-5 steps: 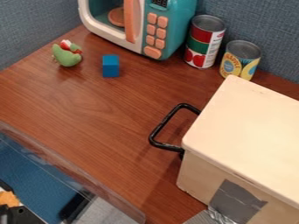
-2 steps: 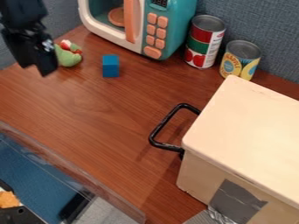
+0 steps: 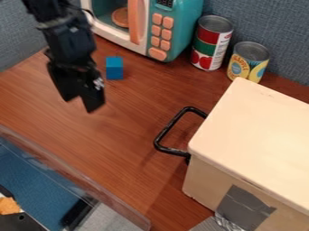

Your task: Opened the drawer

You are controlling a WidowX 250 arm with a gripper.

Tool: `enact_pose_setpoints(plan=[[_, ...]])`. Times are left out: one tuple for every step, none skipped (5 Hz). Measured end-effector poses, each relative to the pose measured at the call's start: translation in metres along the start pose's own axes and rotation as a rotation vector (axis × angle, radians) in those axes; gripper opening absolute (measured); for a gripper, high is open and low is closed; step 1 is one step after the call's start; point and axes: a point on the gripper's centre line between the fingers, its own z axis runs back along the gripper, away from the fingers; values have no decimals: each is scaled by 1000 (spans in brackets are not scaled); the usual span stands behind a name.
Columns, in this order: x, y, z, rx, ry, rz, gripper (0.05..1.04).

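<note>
The black gripper (image 3: 81, 103) hangs over the left part of the wooden table, left of the black handle and well apart from it. Its two fingers stand apart with nothing seen between them. A black loop handle (image 3: 170, 128) sticks out from the left side of the beige box (image 3: 256, 131) at the right. The drawer front itself faces away from the camera, so its edges are hidden.
A blue cube (image 3: 114, 68) lies right of the arm. Behind stand a teal and white toy microwave (image 3: 181, 16), a red and green can (image 3: 211, 43) and a yellow can (image 3: 248, 62). A clear plastic edge (image 3: 78, 178) runs along the lower left.
The arm has come in from the upper left and moved right and down over the table, now covering the green toy. The handle and box have not moved.
</note>
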Motion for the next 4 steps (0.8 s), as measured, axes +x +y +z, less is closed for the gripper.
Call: enact_pose_setpoints(plan=[[14, -22, -16, -18, 0, 1, 998], [24, -40, -30, -35, 13, 3, 999], [39, -50, -39, -42, 1, 18, 999], [51, -53, -50, -47, -2, 54, 999]])
